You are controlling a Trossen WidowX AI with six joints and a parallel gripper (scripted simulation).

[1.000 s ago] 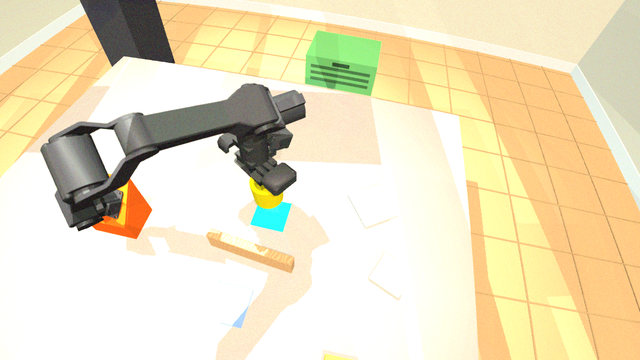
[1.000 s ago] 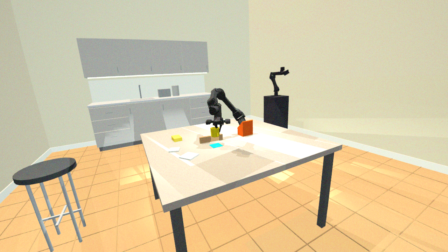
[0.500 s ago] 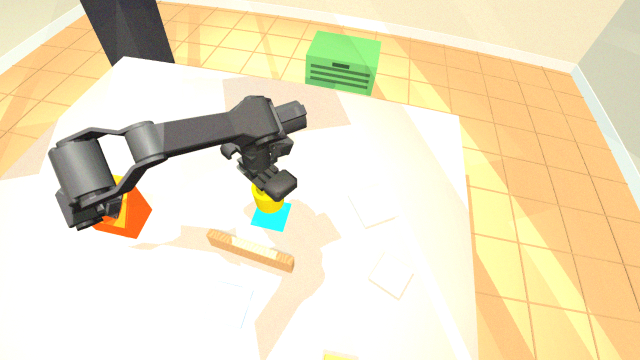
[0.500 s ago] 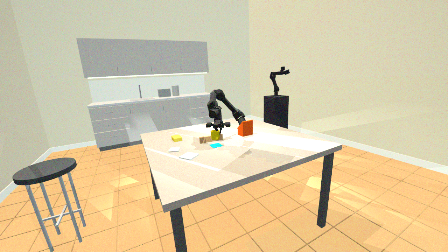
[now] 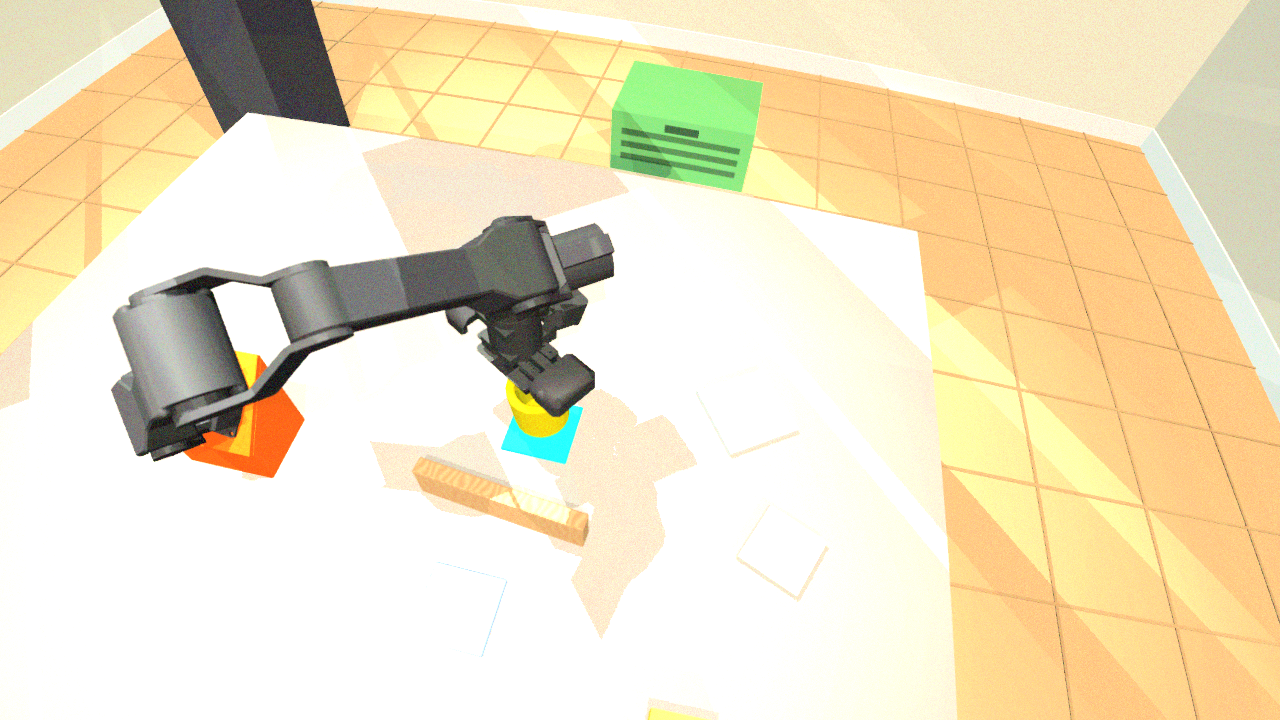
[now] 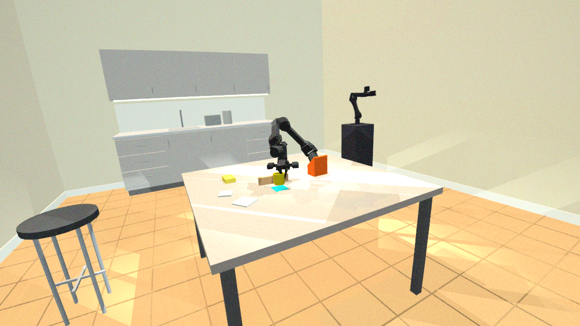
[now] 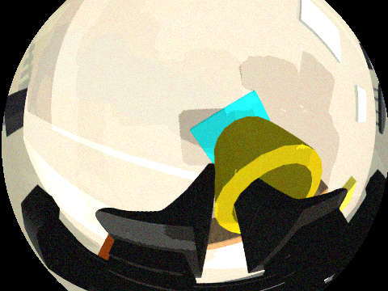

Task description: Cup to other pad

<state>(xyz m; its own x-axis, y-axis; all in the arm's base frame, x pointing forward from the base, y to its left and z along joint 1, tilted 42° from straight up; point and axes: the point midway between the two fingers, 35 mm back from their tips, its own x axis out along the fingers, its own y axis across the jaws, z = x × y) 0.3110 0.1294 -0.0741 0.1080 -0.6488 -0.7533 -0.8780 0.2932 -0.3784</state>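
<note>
The arm (image 5: 384, 286) is dark charcoal grey all over, matte, with soft highlights on its rounded parts. A fat cylindrical joint housing (image 5: 174, 353) sits between 2 flat forked plates. The long link is boxy and tapered. A blocky module (image 5: 586, 250) juts from the wrist. The end effector (image 7: 223, 221) shows 2 black wedge-shaped fingers.

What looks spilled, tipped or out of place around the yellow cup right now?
Nothing stands out. The gripper is shut on the yellow cup, which looks upright over the cyan pad; no marbles show on the table.
</note>
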